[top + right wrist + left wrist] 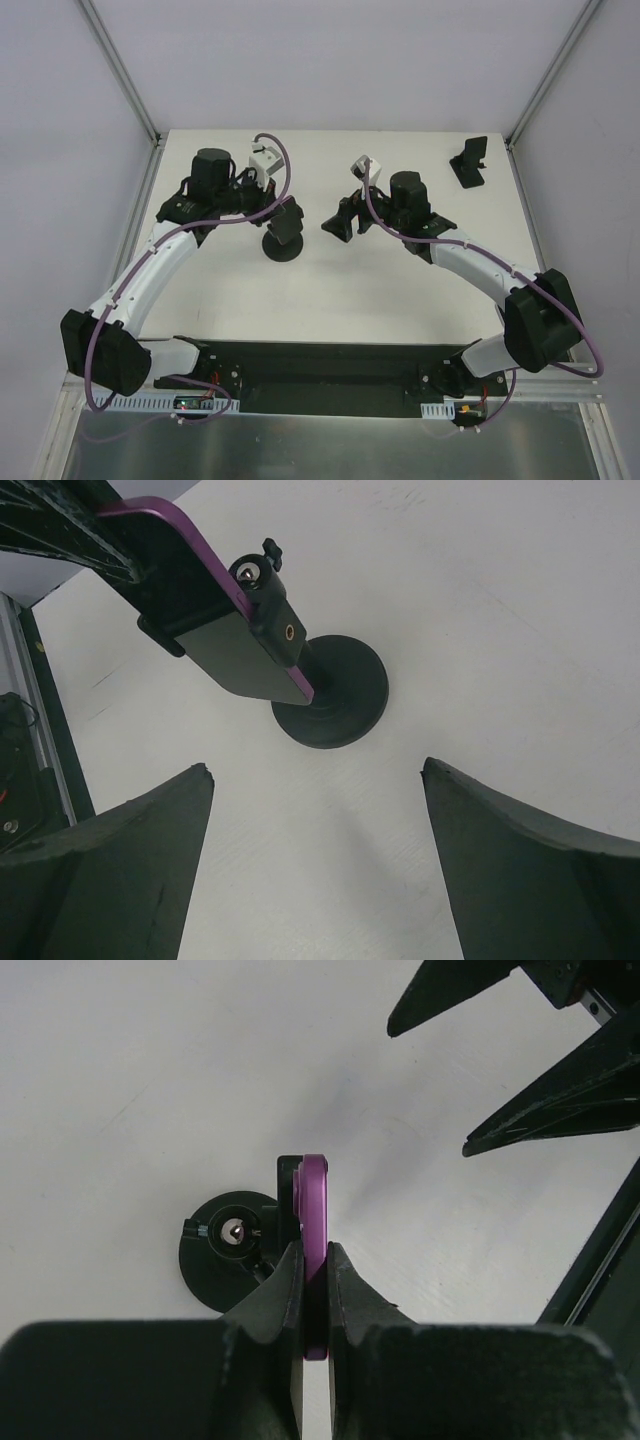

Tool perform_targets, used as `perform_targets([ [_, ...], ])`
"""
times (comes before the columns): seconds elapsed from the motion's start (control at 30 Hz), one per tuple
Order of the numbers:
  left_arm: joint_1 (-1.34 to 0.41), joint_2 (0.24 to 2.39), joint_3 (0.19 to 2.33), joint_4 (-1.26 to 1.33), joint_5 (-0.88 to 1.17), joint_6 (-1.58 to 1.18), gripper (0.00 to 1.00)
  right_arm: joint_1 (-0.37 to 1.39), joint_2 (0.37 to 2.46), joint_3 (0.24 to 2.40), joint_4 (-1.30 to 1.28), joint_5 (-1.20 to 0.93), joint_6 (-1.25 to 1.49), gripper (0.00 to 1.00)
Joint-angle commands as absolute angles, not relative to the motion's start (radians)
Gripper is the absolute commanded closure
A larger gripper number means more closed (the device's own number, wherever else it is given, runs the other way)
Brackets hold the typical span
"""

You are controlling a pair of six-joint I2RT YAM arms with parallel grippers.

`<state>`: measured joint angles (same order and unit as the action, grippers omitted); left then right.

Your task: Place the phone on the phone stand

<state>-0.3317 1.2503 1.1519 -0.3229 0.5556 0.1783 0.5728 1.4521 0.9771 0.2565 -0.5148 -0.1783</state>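
Closest to the left wrist camera, the left gripper [315, 1252] had its 2 fingers pressed flat against both faces of the phone [316, 1195], pinching it edge-on so that its purple rim stood upright between them. That arm reached from its base at the near left corner, bent at the elbow, and swung inward toward the middle of the table [400, 290]. Beneath and just behind the phone stood a round-based holder [212, 1250], with a disc foot, a short stem and a clamp head. The phone lay against that head, though I could not tell whether the clamp gripped it. To the right, the right gripper [318, 768] hovered just beside the holder with its 2 fingers spread wide apart, its arm arcing in from the near right corner. Farther right, the phone stand [470, 163] sat near the far right corner, well apart from the phone and both grippers. The surface was white and matte. Pale grey walls closed in the back and sides, with 2 metal frame posts slanting up from the far corners.
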Motion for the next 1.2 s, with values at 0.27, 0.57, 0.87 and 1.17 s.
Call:
perform_targets([
  [0.27,-0.319,1.276,1.27,-0.4,0.686,0.178,0.14,0.684,1.442,1.072,0.23,-0.314,-0.195,0.03],
  [0.57,-0.318,0.909,1.043,-0.155,0.263,0.002,0.02,0.848,1.439,1.2,0.069,0.092,-0.106,0.03],
  [0.87,-0.307,0.577,0.858,-0.031,-0.123,-0.057,0.01,0.925,1.526,1.35,-0.041,0.112,-0.144,0.03],
  [1.17,-0.307,0.492,0.83,-0.003,-0.113,-0.066,0.01,1.003,1.62,1.463,-0.103,0.192,-0.207,0.03],
])
